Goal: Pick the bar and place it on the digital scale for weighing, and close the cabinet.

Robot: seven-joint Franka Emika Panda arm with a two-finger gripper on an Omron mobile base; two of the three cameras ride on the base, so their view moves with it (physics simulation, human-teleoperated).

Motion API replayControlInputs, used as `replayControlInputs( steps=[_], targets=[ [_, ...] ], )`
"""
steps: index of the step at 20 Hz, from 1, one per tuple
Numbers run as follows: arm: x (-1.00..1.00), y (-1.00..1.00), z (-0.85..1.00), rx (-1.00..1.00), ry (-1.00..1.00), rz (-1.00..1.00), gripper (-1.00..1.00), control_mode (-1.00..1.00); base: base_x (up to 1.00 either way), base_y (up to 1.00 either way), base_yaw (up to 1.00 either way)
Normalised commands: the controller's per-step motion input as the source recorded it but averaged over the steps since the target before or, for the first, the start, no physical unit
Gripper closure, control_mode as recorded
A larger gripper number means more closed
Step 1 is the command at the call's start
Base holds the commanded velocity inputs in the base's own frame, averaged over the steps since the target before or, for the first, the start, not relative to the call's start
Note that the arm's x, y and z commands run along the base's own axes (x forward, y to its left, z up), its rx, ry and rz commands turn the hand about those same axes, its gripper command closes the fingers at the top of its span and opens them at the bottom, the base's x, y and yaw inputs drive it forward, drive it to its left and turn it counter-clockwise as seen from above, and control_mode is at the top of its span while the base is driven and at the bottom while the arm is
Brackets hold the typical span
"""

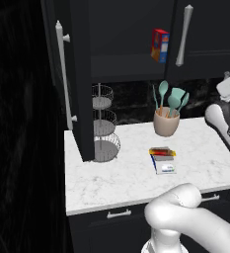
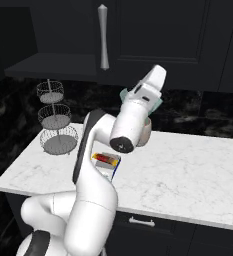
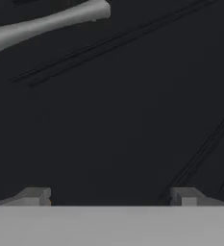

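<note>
**Bar resting on the scale, cabinet door waiting**

With the slim red and orange-yellow wrapped bar (image 1: 162,152) lying on the small flat grey-topped digital scale (image 1: 165,166), well below the claw (image 3: 111,198), the weighing step is looking done. The claw is standing wide apart and gripping nothing, facing the near-black wall cabinet (image 3: 132,120), its long silver bar handle (image 3: 46,23) just ahead. The left door (image 1: 76,74) is hanging open, far to the claw's left; swinging it shut is probably coming next. No writing is reading clearly.
</note>
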Motion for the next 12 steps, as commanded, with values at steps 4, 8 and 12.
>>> replayControlInputs(
  steps=[4,8,12],
  targets=[
    [-1.00,0.15,0.21,-0.20,-0.17,0.38,-1.00,-1.00,0.00,0.00,0.00],
    [-1.00,0.71,0.01,-0.36,-0.01,0.41,-1.00,-1.00,0.00,0.00,0.00],
    [-1.00,0.92,0.01,-0.43,0.00,0.24,-1.00,-1.00,0.00,0.00,0.00]
  ],
)
